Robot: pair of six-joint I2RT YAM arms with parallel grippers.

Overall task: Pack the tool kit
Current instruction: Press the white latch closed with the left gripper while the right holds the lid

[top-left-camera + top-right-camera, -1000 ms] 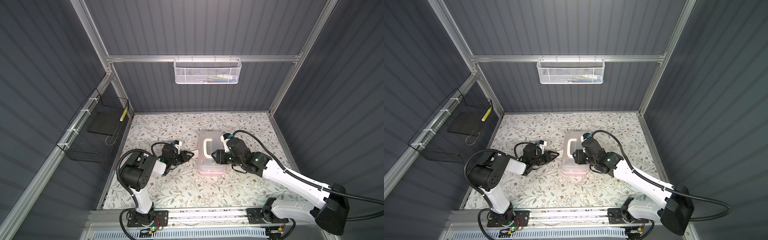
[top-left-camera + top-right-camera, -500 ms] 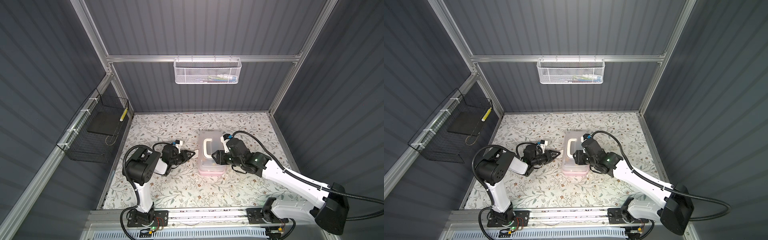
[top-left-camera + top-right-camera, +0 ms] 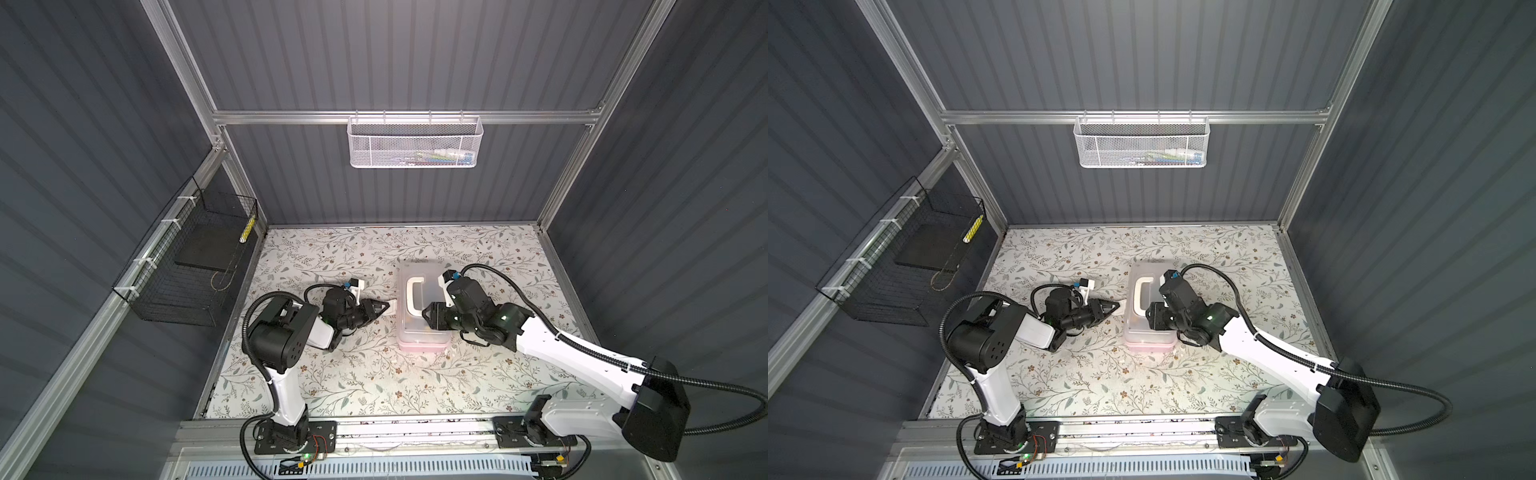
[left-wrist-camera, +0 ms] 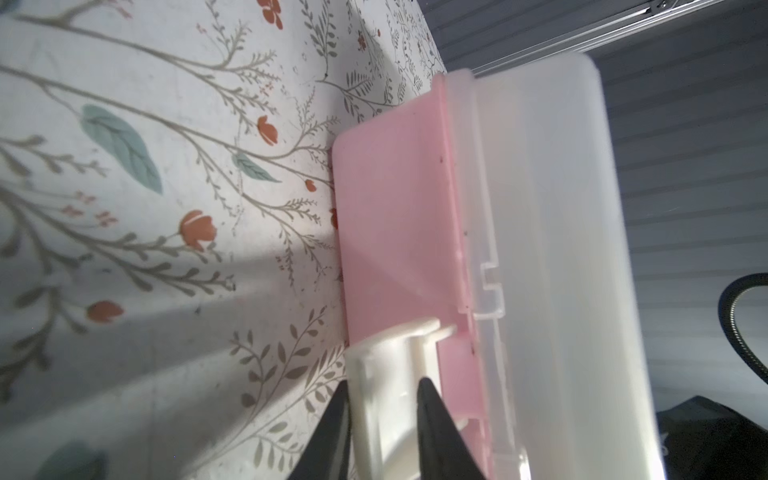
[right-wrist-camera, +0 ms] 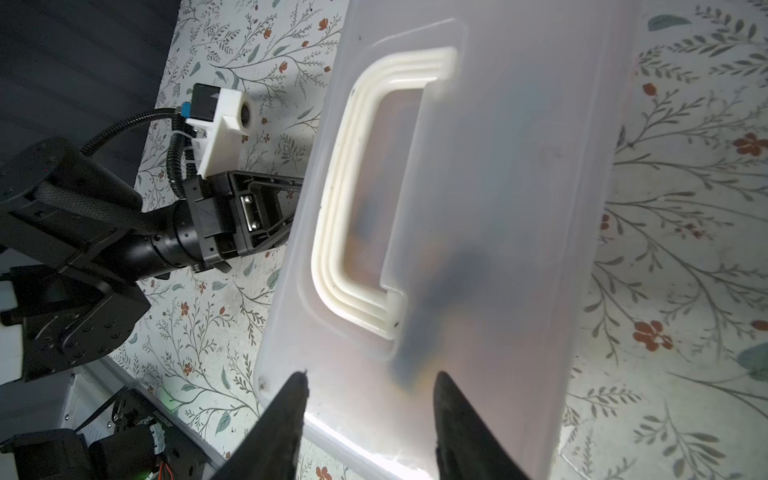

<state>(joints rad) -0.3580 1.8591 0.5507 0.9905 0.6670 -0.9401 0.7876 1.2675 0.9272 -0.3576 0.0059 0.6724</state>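
Observation:
The tool kit [image 3: 419,272] is a pink case with a frosted lid lying closed on it and a white handle [image 3: 409,296], seen in both top views [image 3: 1150,270]. My left gripper [image 3: 386,306] reaches in low from the left and is shut on the white latch [image 4: 386,361] on the case's side, one black finger on each face of it. The right gripper [image 5: 370,380] is over the lid's near end, open, fingertips apart on or just above the frosted lid [image 5: 498,208]. Dark blurred shapes show through the lid; the tools themselves are hidden.
A white mesh basket [image 3: 413,143] with a few items hangs on the back wall. A black wire basket [image 3: 195,266] hangs on the left wall. The case sits mid-table on the floral surface [image 3: 374,374]; the arms' base rail runs along the front.
My left gripper has closed on the white latch, its elbow shifting slightly. The right arm has come down a little; the case has not moved.

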